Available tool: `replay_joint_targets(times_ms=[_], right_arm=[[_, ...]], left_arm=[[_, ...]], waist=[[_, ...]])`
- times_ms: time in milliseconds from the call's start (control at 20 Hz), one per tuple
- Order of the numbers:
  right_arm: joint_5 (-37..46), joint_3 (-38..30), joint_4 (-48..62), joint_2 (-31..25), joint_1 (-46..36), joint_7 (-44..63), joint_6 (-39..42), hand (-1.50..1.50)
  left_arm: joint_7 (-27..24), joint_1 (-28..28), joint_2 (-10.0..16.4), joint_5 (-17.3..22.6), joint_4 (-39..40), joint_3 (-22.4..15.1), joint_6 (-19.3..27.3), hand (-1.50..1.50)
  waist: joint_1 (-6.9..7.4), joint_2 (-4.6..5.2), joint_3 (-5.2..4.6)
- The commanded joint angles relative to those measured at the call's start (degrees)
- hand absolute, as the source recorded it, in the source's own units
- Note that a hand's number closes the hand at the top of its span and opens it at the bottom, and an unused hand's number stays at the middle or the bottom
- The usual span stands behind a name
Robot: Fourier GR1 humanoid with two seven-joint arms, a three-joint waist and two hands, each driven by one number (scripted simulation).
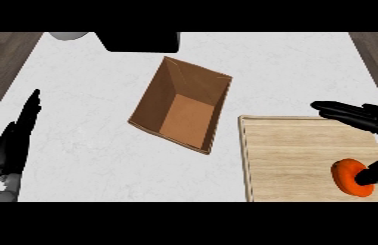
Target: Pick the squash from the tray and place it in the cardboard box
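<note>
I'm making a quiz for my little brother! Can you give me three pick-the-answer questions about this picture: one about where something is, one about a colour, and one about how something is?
1. Where is the squash?
A) on the floor
B) on the wooden tray, near its right end
C) on a shelf

2. What colour is the squash?
A) green
B) orange
C) purple

3. How is the cardboard box?
A) open, with nothing inside
B) closed with a lid
C) full of apples

Answers:
1 B, the squash rests on the tray's boards close to the right edge of the view.
2 B, its skin is bright orange.
3 A, you can see straight down to the box's bare brown bottom.
</note>
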Motion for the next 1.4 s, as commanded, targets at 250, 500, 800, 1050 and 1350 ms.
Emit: replay_joint_targets(times_ms=[250,500,800,1050,1350], right_arm=[[22.1,11.6,6.8,-7.0,-3.5,-20.0,-7.6,-1.5],[28.9,17.1,13.2,-3.6,-6.3,-21.7,-11.9,-1.5],[33.5,18.0,22.5,-0.6,-10.2,-25.1,-17.0,-1.5],[35.8,20.2,26.5,3.6,-11.0,-25.0,-20.2,-1.5],[35.6,20.5,27.1,3.4,-12.1,-27.0,-19.2,-1.5]], left_arm=[[1.3,-3.7,-1.1,-1.6,2.4,-1.3,-0.4,0.0],[-0.1,-4.6,-1.6,-1.9,4.9,-0.9,-1.3,0.0],[-2.6,-4.2,-1.6,-1.9,7.4,1.5,-2.1,0.0],[-0.4,-6.6,-3.2,-3.7,8.2,0.7,-1.0,0.0],[-1.3,-7.3,-2.7,-2.7,9.8,2.7,-3.5,0.0]], waist=[[1.54,-0.13,-0.26],[1.0,-0.43,-0.42],[-0.19,-0.93,-0.49],[-0.61,-0.91,-0.48],[-1.06,-1.05,-0.53]])
